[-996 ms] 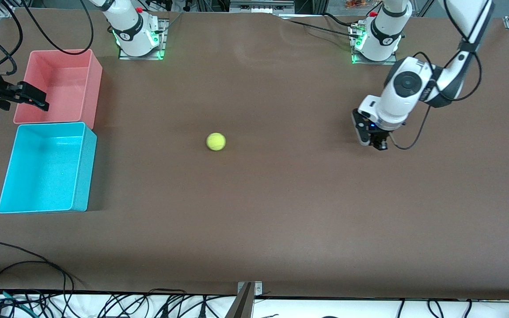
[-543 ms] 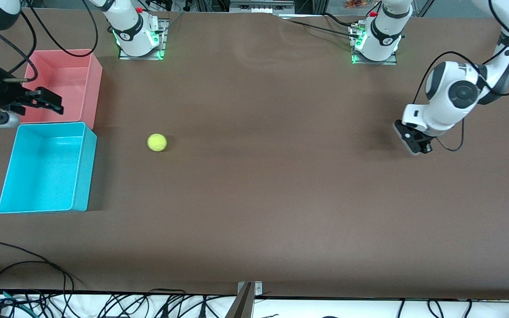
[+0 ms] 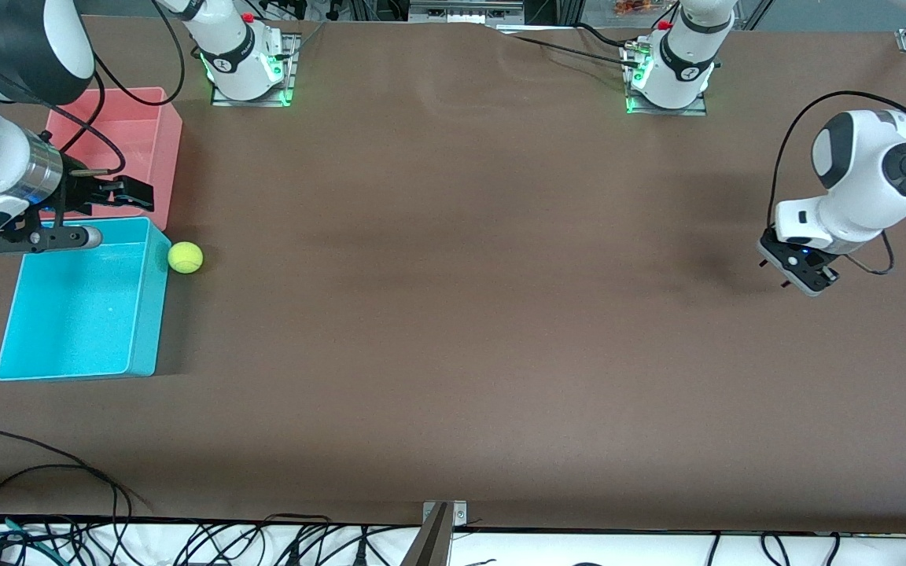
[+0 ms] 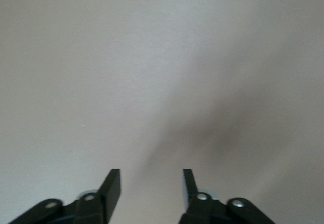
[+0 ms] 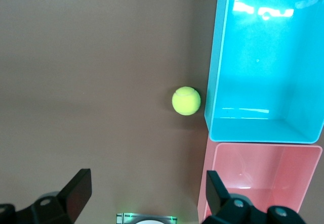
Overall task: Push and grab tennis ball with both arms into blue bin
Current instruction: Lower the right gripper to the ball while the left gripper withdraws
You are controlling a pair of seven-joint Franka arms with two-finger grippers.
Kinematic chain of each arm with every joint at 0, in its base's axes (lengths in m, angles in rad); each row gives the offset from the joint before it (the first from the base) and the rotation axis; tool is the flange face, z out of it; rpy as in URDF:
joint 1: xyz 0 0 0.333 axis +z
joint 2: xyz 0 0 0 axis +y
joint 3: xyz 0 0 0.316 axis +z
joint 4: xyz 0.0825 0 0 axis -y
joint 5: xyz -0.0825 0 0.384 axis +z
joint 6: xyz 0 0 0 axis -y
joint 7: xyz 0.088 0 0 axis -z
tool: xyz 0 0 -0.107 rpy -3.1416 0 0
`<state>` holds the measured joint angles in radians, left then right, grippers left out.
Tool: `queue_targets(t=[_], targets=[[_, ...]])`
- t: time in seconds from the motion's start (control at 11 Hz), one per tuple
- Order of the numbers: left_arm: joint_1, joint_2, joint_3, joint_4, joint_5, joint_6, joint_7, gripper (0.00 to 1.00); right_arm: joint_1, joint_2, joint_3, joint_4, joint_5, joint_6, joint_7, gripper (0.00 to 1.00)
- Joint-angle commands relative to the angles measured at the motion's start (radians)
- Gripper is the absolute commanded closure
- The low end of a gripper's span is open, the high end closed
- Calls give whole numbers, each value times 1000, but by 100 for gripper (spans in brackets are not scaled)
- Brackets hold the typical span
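Tennis ball point(image 3: 185, 257) on table, up against outer wall of blue bin point(image 3: 142, 365), not in it; needs lifting over rim. Right gripper point(image 3: 119, 196) hangs over pink bin point(image 3: 172, 126) edge, fingers wide apart, empty, prob. for grab. Left gripper point(image 3: 797, 271) over bare table at left arm's end, fingers part-open, empty, drawing away.

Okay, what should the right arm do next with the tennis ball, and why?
Probably lower the right gripper over the tennis ball and grab it. The ball sits on the table against the blue bin wall, not inside, and the right fingers stand open above it.
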<state>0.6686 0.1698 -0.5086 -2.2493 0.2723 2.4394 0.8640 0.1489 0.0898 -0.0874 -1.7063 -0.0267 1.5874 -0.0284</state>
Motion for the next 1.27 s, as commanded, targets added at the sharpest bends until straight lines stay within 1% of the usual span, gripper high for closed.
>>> queue_targets(t=[0.0, 0.18, 0.27, 0.45, 0.63, 0.72, 0.81, 0.91, 1.0, 1.09, 1.18], targets=[[25, 25, -5, 127, -24, -104, -7, 0, 3, -19, -2, -64, -2, 9, 45, 0], [43, 36, -5, 206, -97, -170, -7, 0, 5, -21, -5, -114, -2, 40, 50, 0], [45, 34, -5, 229, -114, -186, -10, 0, 3, -31, -5, -174, -2, 86, 53, 0], [42, 33, -11, 269, -180, -218, -61, 0, 3, -57, -5, -318, -1, 262, 53, 0], [35, 30, -16, 304, -226, -234, -109, 0, 3, -48, -8, -422, 1, 424, 53, 0], [29, 25, -14, 322, -304, -265, -141, 0, 3, -30, -6, -473, 5, 532, 53, 0], [10, 16, -10, 329, -377, -313, -249, 0, 1, -15, -8, -530, 10, 637, 54, 0], [-9, 11, -10, 350, -380, -344, -345, 0, 1, -2, -6, -573, 10, 710, 55, 0], [-36, 8, -4, 376, -380, -379, -402, 0, 1, 33, -6, -594, 10, 771, 53, 0], [-78, 5, 10, 385, -380, -405, -475, 0, 1, 69, -6, -599, 10, 822, 53, 0], [-128, -1, 42, 416, -375, -457, -566, 0, 1, 103, -5, -599, 10, 857, 53, 0]])
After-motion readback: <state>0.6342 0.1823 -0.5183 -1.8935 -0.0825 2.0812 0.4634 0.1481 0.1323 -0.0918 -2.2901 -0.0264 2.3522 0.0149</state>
